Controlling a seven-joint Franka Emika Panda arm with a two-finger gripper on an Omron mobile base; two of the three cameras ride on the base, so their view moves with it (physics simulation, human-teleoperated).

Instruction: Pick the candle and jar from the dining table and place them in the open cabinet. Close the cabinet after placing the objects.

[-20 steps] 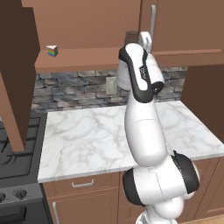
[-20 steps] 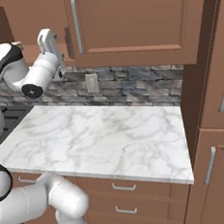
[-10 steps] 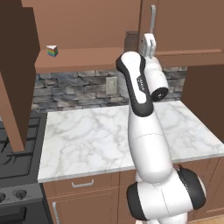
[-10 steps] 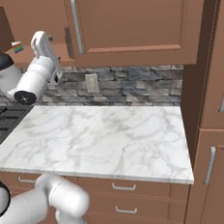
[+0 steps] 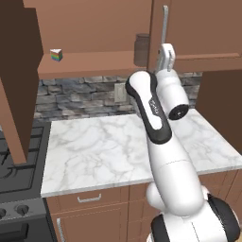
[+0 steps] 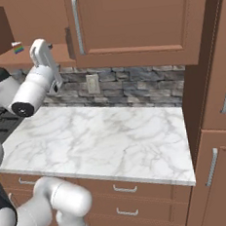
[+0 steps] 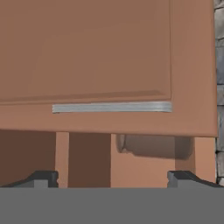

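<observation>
Now my gripper point(image 5: 166, 51) is up high by the cabinet point(image 5: 94, 28), and my fingers point(image 5: 169, 53) are spread wide with nothing between them. Close by, the jar point(image 5: 141, 49) stands on the shelf point(image 5: 90, 66), at the edge of the shut door point(image 5: 198, 23) with its silver handle point(image 5: 165, 24). Far along the shelf sits a little rainbow wedge point(image 5: 56, 55). Below is the marble counter point(image 5: 94, 146).
</observation>
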